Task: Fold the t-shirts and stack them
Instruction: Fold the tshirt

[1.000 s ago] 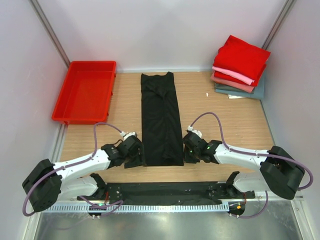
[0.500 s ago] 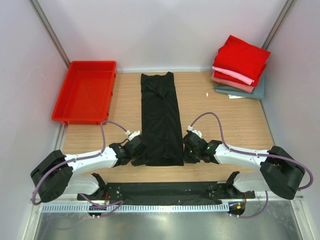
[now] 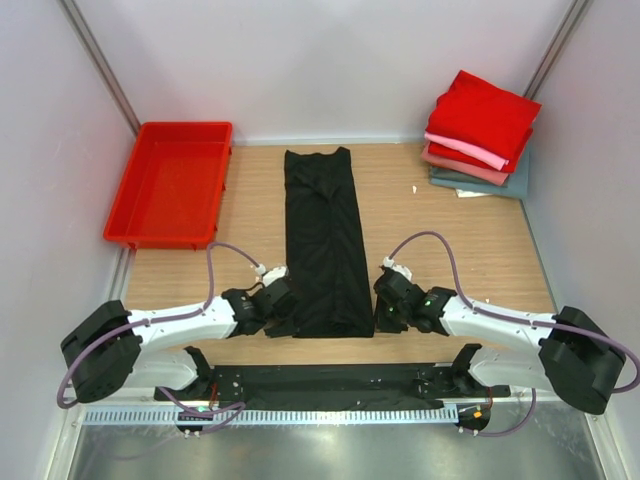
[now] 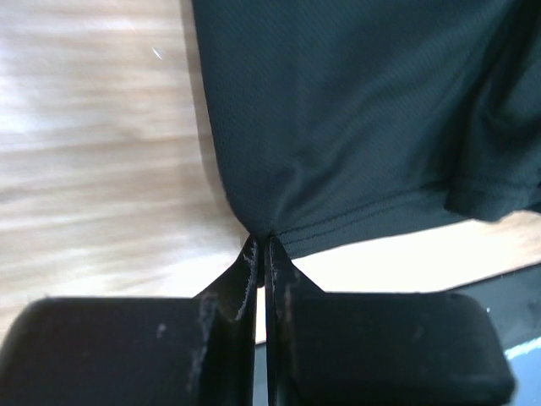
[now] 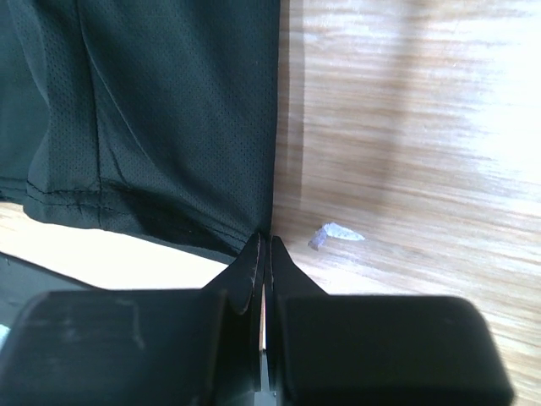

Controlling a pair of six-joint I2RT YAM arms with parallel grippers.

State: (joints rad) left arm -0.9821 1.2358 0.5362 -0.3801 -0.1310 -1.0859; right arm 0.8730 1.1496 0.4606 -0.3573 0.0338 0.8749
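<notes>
A black t-shirt [image 3: 325, 240] lies folded into a long strip down the middle of the table, collar end far, hem near. My left gripper [image 3: 283, 318] is shut on its near left hem corner [image 4: 264, 227]. On the near right hem corner [image 5: 260, 227] my right gripper [image 3: 384, 312] is shut too. Both corners are pinched between closed fingertips in the wrist views. A stack of folded t-shirts [image 3: 482, 133], red, pink, dusty-rose and grey-teal, sits at the far right corner.
A red plastic tray [image 3: 172, 182] stands at the far left. A small white scrap [image 5: 336, 234] lies on the wood just right of the shirt's hem. White walls close the table on three sides.
My left gripper slid right to the shirt's hem corner and closed on it. The right gripper shifted slightly right and nearer, and the hem end moved a little right with it.
</notes>
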